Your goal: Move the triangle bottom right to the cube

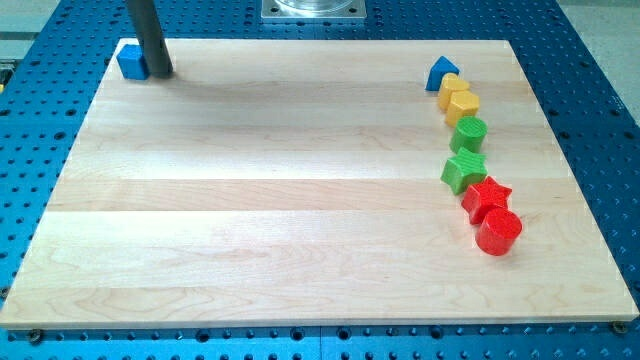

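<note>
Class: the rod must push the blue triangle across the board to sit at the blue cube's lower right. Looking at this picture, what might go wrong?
1. The blue triangle touches a yellow block heading a tight chain of blocks; pushing it may drag neighbours along.
2. My tip rests against the blue cube, at the board's top-left corner; leaving carelessly could nudge the cube off.
3. The long push leftwards may let the triangle slip off the tip.

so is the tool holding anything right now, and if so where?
Nothing is held: the arm ends in a plain rod that only pushes. My tip is at the view's top left, against the right side of the blue cube, far from the blue triangle.
</note>
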Motion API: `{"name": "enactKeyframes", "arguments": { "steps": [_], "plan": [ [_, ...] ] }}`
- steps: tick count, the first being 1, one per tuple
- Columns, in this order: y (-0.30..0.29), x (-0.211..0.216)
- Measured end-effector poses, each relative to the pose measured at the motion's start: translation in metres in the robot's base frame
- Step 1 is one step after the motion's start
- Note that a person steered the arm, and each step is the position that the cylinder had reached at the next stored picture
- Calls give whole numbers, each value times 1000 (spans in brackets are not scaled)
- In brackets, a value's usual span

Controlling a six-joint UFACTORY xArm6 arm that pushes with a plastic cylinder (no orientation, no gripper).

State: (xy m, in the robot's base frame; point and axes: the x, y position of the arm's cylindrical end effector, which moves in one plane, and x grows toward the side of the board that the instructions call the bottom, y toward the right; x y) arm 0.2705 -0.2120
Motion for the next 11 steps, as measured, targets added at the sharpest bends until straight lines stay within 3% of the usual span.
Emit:
{"name": "enactKeyframes", "arguments": {
  "steps": [1,2,4,5,7,8,10,11],
  "plan": [
    [67,-1],
    [169,-26],
    [397,-26],
    [476,-22],
    [417,15],
    [348,15],
    [340,15],
    [376,15]
  ]
}}
